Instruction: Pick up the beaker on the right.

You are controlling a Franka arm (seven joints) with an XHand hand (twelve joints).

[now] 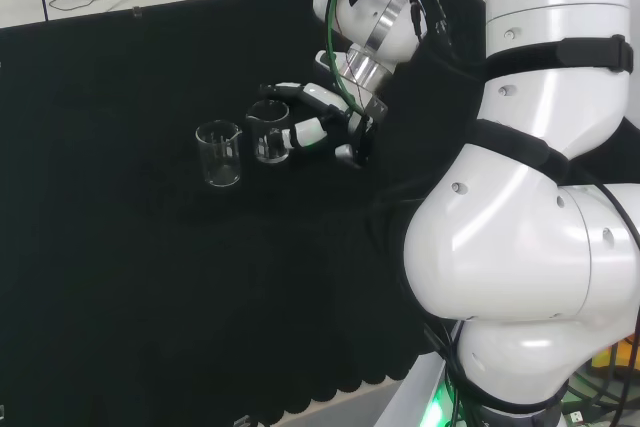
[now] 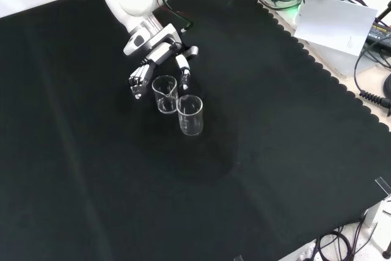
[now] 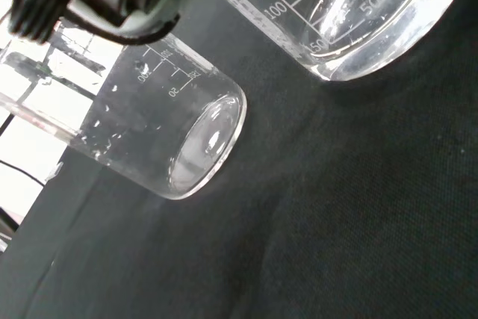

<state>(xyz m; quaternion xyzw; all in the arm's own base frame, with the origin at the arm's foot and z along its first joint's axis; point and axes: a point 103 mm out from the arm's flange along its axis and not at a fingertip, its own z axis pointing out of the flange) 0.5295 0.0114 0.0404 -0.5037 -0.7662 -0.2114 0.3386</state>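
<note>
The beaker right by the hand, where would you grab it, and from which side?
Round its upright glass wall, about midway up. The beaker stands open end up, so the round side offers curled fingers a hold. Best to come from the head view's right, where the hand already flanks it with fingers either side. The other beaker stands close on the left, which probably leaves little room there.
</note>
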